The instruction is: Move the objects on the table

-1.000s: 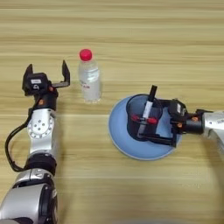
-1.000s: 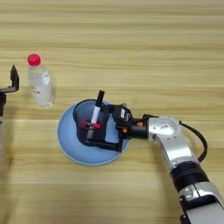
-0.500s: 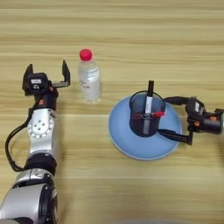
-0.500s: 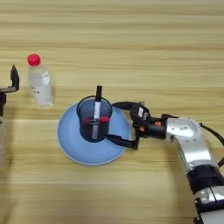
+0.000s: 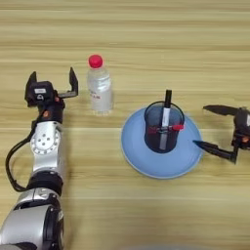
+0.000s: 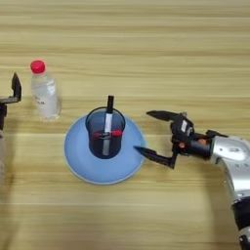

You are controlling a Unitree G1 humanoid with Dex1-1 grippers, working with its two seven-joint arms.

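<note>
On plate [image 6: 80, 168]: pen cup [image 6: 105, 133] upright | right pincer [image 6: 152, 135] wide open, empty, beside rim | left pincer [image 5: 52, 84] open, empty

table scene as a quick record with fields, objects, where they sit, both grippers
pen cup: black mesh, upright on the plate, markers standing in it
plate: round, light blue, on the table
bottle: clear plastic, red cap, upright on the table, left of the plate, apart from it
left gripper: open, beside the bottle on its left, not touching it
right gripper: open, just right of the plate, one fingertip over the plate's rim, holding nothing
</note>
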